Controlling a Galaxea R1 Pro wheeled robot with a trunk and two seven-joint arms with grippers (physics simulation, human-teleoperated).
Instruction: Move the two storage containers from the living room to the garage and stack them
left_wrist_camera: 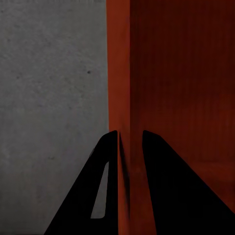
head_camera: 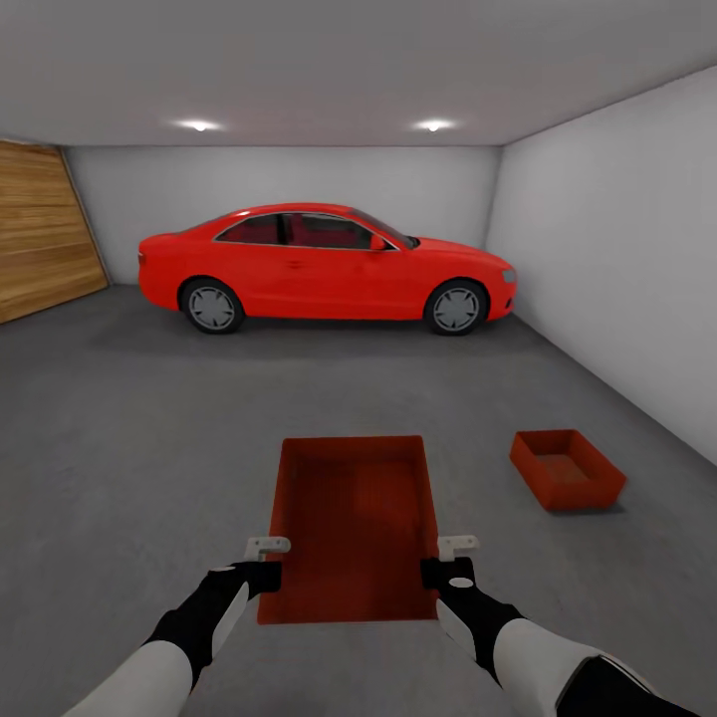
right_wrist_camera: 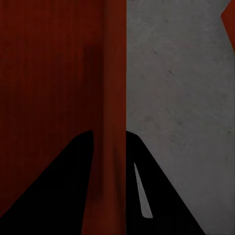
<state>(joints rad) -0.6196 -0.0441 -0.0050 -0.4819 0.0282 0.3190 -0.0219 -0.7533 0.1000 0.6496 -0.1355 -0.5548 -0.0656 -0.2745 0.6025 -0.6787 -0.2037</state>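
Note:
I am in the garage. One orange-red storage container [head_camera: 354, 523] hangs level in front of me over the dark grey floor [head_camera: 129, 438], held by its two long walls. My left gripper [head_camera: 271, 560] is shut on its left wall [left_wrist_camera: 120, 73]; the black fingers [left_wrist_camera: 105, 166] straddle the rim. On the opposite wall [right_wrist_camera: 115, 63] my right gripper [head_camera: 450, 558] is shut the same way. The other storage container [head_camera: 566, 468] sits on the floor ahead to my right, and its corner [right_wrist_camera: 230, 19] shows in the right wrist view.
A red car [head_camera: 329, 264] is parked across the far end. A light-wood door [head_camera: 40, 234] lines the left side and a white wall [head_camera: 617, 249] runs along the right. Open grey floor lies between me and the car.

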